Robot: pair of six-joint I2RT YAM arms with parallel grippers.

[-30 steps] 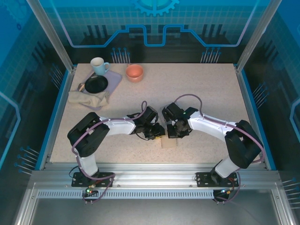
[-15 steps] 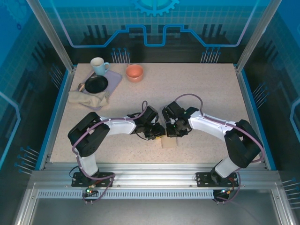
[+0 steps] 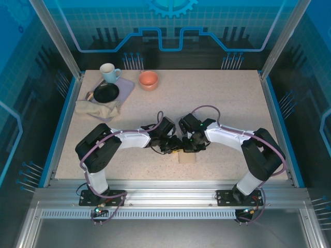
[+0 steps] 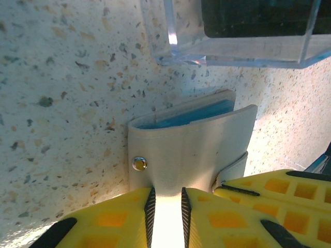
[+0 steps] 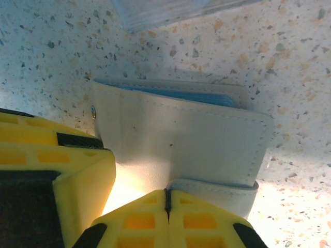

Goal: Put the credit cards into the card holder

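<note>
Two grippers are met at the card holder (image 3: 186, 156), laid folded on the table (image 3: 232, 103) btwn both arms. At its near edge is the L gripper (image 4: 166, 217), part open; the R gripper (image 5: 166, 204) is pressed together at the strap (image 5: 217, 192). Blue credit cards (image 4: 186, 118) are tucked inside, long side across. Clear box (image 4: 238, 31) is set just beyond; little room is left there.

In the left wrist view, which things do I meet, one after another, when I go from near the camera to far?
left gripper → card holder → clear plastic box
</note>
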